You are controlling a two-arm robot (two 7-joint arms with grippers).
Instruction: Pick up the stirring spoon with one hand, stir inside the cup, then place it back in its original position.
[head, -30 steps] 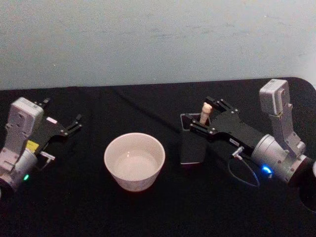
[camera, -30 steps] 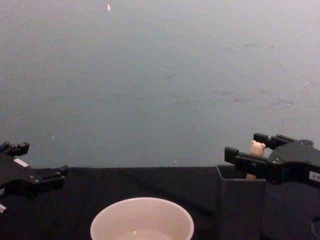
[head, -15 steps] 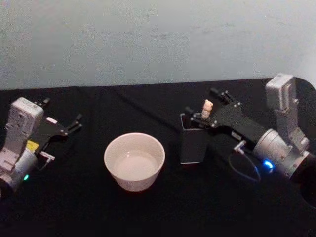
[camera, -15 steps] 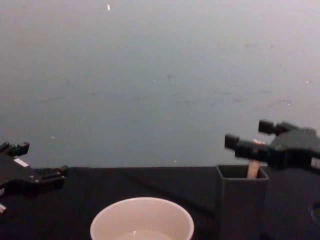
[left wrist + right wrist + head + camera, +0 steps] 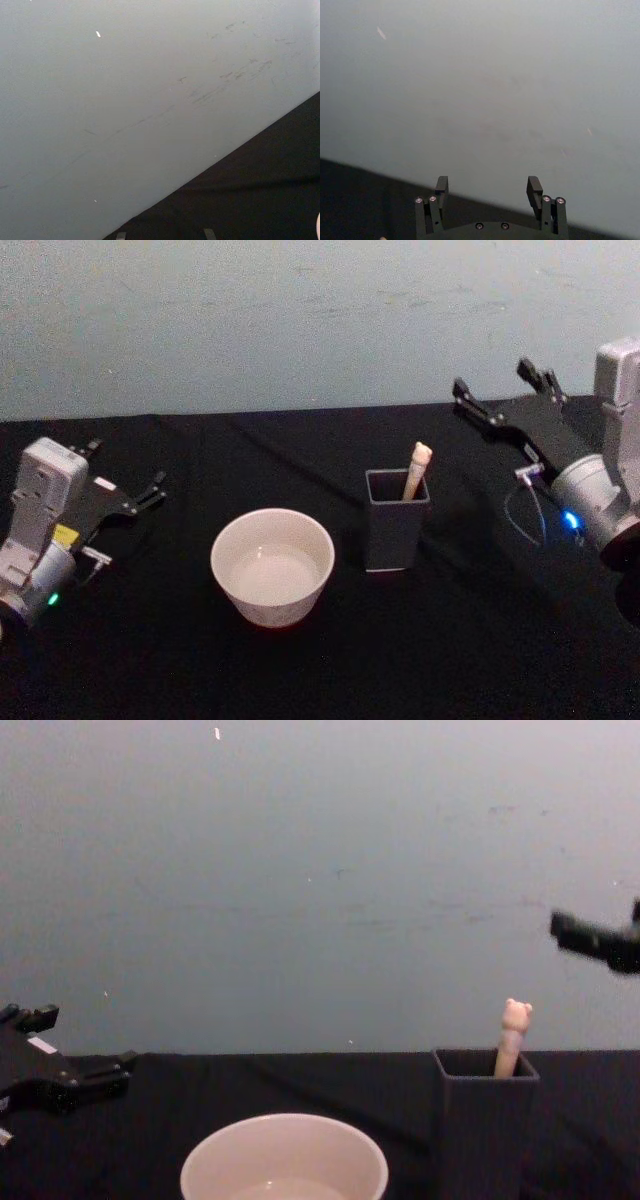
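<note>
The stirring spoon (image 5: 416,471) stands in the dark grey square holder (image 5: 397,534), its beige bear-head handle (image 5: 513,1032) sticking out above the rim; its bowl is hidden inside. The cream-white cup (image 5: 272,566) sits on the black cloth left of the holder, also low in the chest view (image 5: 284,1161). My right gripper (image 5: 490,378) hangs open in the air, above and to the right of the holder, holding nothing; its two fingers stand apart in the right wrist view (image 5: 488,186). My left gripper (image 5: 127,463) rests open at the table's left, well clear of the cup.
A black cloth covers the table (image 5: 300,670), and a pale grey wall (image 5: 300,320) stands right behind it. The holder is close to the cup's right side. Open cloth lies in front of both and between the cup and the left gripper.
My right gripper has lifted off the spoon handle and drawn back up and to the right. The spoon stays standing in the holder. The left arm has not moved.
</note>
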